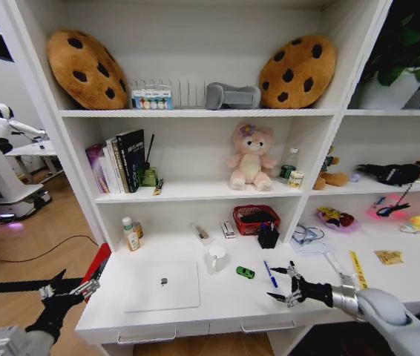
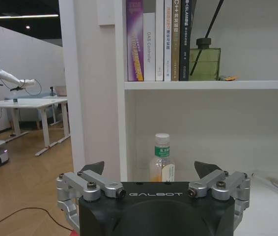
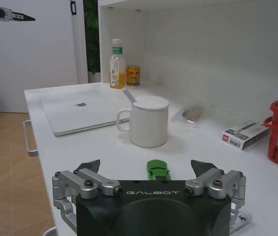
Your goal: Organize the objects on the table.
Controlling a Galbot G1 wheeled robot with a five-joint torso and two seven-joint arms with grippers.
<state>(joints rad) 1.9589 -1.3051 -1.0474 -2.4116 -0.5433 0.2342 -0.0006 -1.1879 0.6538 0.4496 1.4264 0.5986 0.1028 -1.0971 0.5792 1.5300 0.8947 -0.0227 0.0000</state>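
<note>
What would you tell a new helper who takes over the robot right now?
Left pincer: open, holding nothing, off the table's left end.
Right pincer: open, holding nothing, low over the table, facing the car.
Laptop: shut, flat near the front edge.
Blue pen: lying beside the right pincer.
Done: nothing picked up.
Left: car, pen and laptop all need tidying.
</note>
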